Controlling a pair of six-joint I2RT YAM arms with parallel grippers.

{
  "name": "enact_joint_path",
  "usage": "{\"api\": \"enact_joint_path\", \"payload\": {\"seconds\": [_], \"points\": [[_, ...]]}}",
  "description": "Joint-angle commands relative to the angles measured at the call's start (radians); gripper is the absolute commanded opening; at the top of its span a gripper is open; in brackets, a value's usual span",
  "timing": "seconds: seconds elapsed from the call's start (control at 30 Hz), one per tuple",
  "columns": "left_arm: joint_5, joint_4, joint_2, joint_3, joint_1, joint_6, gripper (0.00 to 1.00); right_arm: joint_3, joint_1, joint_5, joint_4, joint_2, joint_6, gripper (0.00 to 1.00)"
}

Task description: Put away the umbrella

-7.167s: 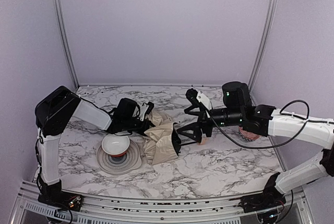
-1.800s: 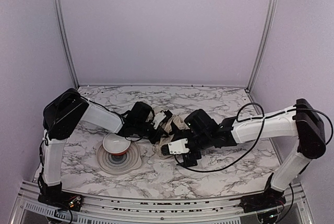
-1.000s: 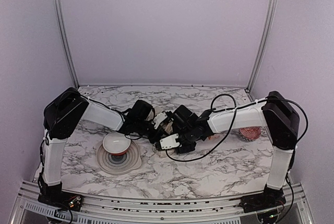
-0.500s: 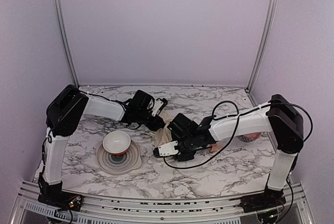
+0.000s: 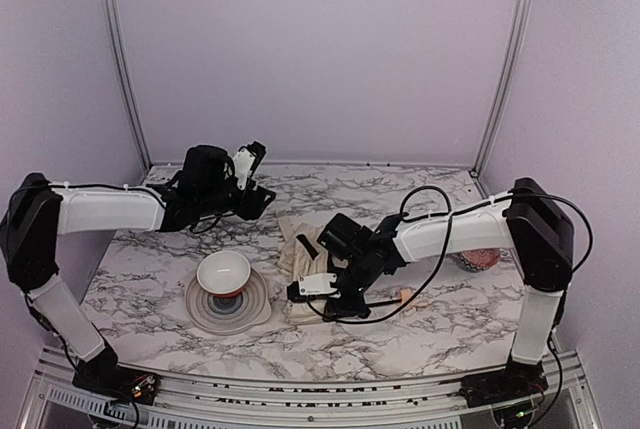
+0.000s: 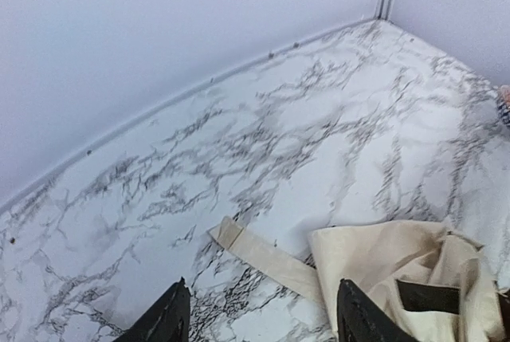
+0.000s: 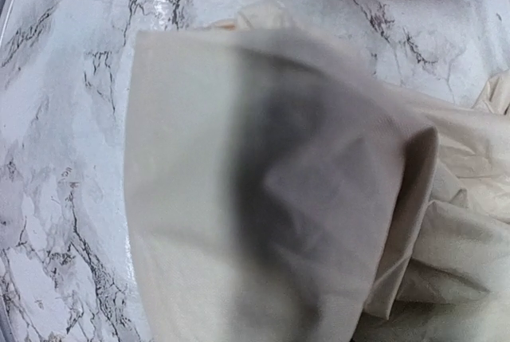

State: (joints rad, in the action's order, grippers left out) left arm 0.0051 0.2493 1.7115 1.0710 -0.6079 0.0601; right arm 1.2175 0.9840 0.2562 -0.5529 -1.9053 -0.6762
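Just right of the white bowl (image 5: 222, 271), right tool (image 5: 305, 294), grip unclear, should bunch umbrella (image 5: 293, 257) fabric snugly; left tool (image 6: 263, 318) gapes empty.

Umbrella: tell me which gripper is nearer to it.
Right. The right gripper sits low at the near edge of the umbrella; the left gripper hangs open toward the back left, apart from it.

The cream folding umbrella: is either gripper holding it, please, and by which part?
Left gripper open, empty. Right gripper rests on fabric of the cream folding umbrella; fingers hidden, hold cannot be told.
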Motion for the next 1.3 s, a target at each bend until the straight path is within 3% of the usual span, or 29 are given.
{"api": "enact_joint_path", "payload": {"seconds": [0.0,0.17,0.3,0.47,0.67,0.77,0.83,0.97,1.1,1.27], "points": [[0.048,0.081,-0.232,-0.171,-0.118,0.154,0.59,0.006,-0.069,0.231,-0.164,-0.106,0.140,0.28],[0.112,0.085,-0.459,-0.420,-0.294,0.370,0.56,0.040,-0.125,0.365,-0.189,-0.173,0.155,0.26],[0.088,0.087,-0.493,-0.518,-0.417,0.527,0.60,0.075,-0.135,0.429,-0.230,-0.229,0.143,0.25],[0.032,0.172,-0.380,-0.552,-0.520,0.695,0.78,0.100,-0.136,0.487,-0.284,-0.281,0.120,0.25],[-0.013,0.325,-0.187,-0.519,-0.548,0.776,0.92,0.128,-0.136,0.532,-0.332,-0.324,0.099,0.24],[-0.050,0.327,-0.074,-0.471,-0.549,0.765,0.93,0.130,-0.136,0.532,-0.335,-0.327,0.097,0.25],[-0.112,0.327,-0.014,-0.440,-0.550,0.756,0.90,0.131,-0.136,0.538,-0.339,-0.329,0.087,0.25],[-0.206,0.322,0.053,-0.425,-0.550,0.757,0.71,0.144,-0.136,0.539,-0.353,-0.333,0.075,0.25],[-0.187,0.248,0.065,-0.429,-0.555,0.743,0.63,0.162,-0.136,0.537,-0.355,-0.332,0.065,0.25],[-0.082,-0.041,0.061,-0.304,-0.554,0.625,0.35,0.185,-0.189,0.499,-0.287,-0.277,0.130,0.50]]}}
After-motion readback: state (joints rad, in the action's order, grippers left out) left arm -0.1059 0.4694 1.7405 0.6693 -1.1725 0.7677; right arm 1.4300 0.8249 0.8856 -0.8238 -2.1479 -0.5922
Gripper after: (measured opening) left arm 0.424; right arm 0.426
